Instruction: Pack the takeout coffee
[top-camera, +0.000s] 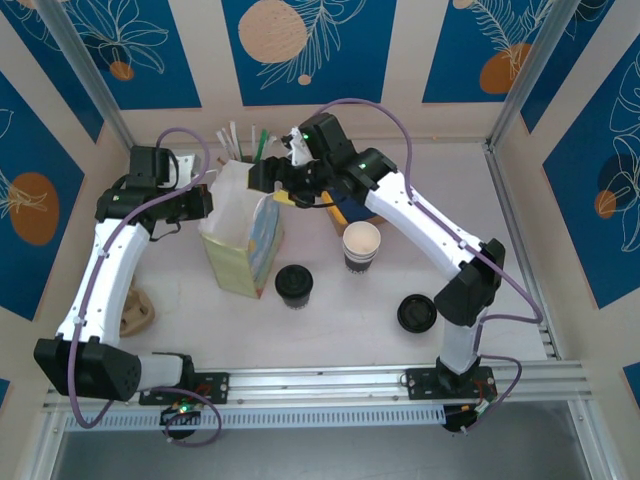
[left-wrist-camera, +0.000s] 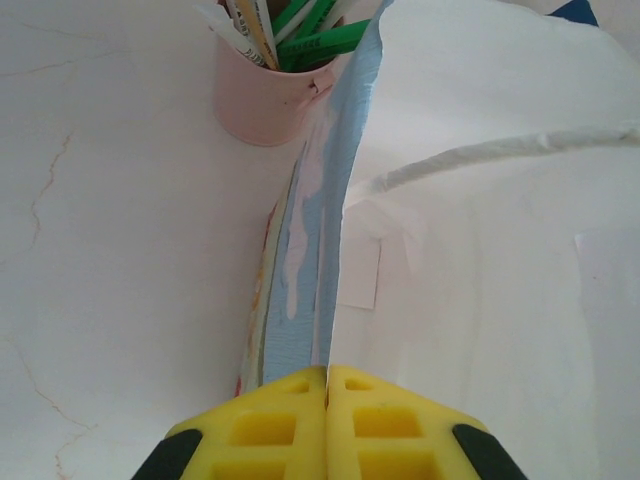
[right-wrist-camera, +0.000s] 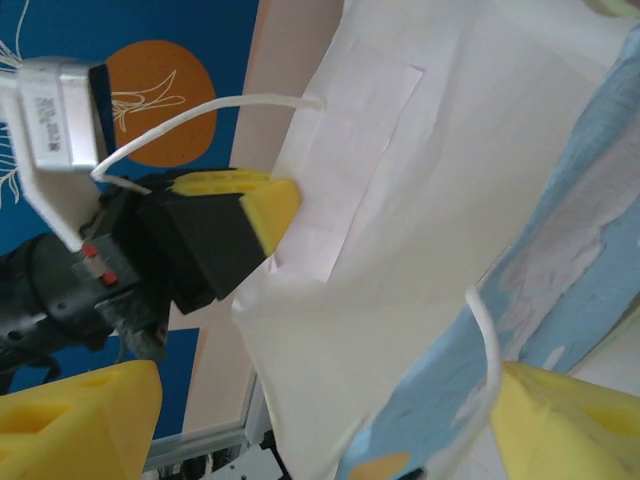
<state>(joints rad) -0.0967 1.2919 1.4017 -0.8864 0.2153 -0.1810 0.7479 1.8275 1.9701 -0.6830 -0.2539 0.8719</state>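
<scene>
**Bag pinched on the left, right jaws wide over its mouth**

Arms meet from both sides at the top of the white paper bag (top-camera: 245, 250), which stands upright on the left part of the table. The left arm runs forward from its base, then bends inward at the elbow. This brings the left gripper (top-camera: 207, 203) to the bag's left rim. In the left wrist view its yellow fingers (left-wrist-camera: 290, 420) are pressed flat together on the bag's folded edge (left-wrist-camera: 320, 250).

The right arm rises from its base and reaches across to the bag's far rim. The right gripper (top-camera: 262, 180) hangs there over the opening. In the right wrist view its yellow fingers (right-wrist-camera: 70, 420) sit far apart at the frame's lower corners. The bag wall (right-wrist-camera: 420, 200) lies between them, unclamped.

The takeout coffee (top-camera: 294, 284), black lid on, stands on the table (top-camera: 520, 230) just beside the bag's near right corner. No gripper touches it. The striped cup (top-camera: 361, 247) is nearby on its right, and the loose black lid (top-camera: 417, 313) lies nearer the right arm's base.

A white module (right-wrist-camera: 50, 110) on the left wrist carries print too small to read. The bag's inside is hidden, and the pink cup (left-wrist-camera: 262, 100) of utensils is cut off at the frame top.
</scene>
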